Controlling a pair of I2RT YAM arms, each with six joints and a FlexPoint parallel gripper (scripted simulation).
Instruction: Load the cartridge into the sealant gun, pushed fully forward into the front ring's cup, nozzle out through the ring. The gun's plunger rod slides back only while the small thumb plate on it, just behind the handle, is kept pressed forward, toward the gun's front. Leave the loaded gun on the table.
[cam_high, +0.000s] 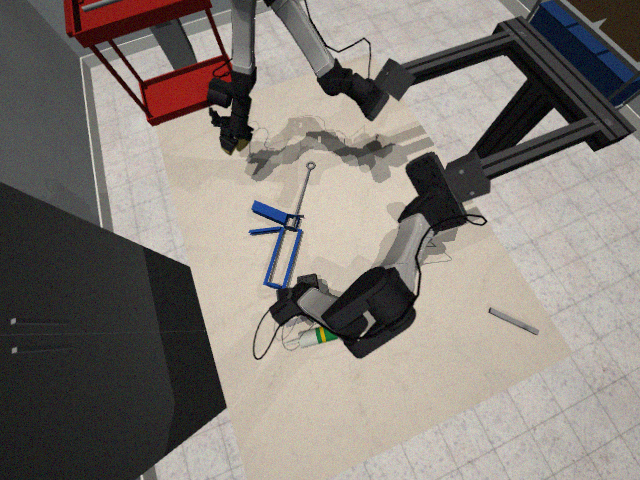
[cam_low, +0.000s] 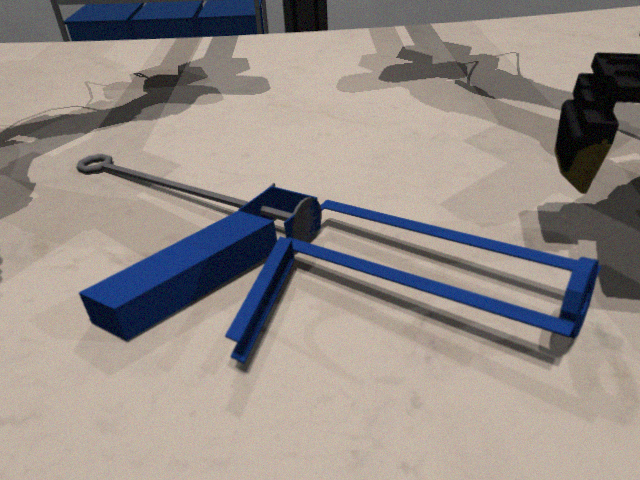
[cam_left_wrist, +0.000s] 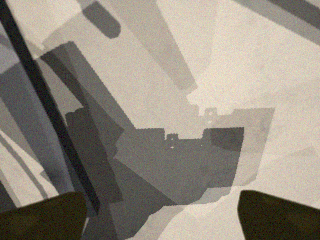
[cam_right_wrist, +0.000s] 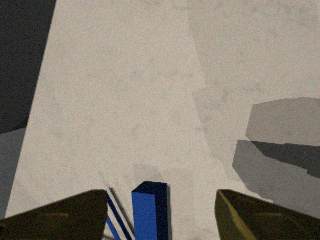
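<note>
Evidently the cartridge (cam_high: 316, 336) lies partly under the left arm, angled steeply across the gun's (cam_high: 272, 258) (cam_low: 429, 279) (cam_right_wrist: 145, 215) length, nozzle toward the dark cabinet (cam_high: 103, 320). It sits picture-below the nearer left gripper (cam_high: 289, 305) (cam_low: 585, 165) (cam_left_wrist: 161, 200), wide and unladen; the right gripper (cam_high: 236, 147) (cam_right_wrist: 160, 199), half-open, holds nothing. Beyond the pale table (cam_high: 413, 403) (cam_low: 361, 423) (cam_left_wrist: 280, 65) (cam_right_wrist: 120, 75) stands a red cart (cam_high: 180, 114).

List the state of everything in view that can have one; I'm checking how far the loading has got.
sealant gun: lying on the table, unloaded
plunger rod: drawn back, its disc at the frame's rear
front ring: no nozzle through it
cartridge: lying outside the gun, partly hidden by an arm
left tool: open, holding nothing
right tool: open, holding nothing
</note>
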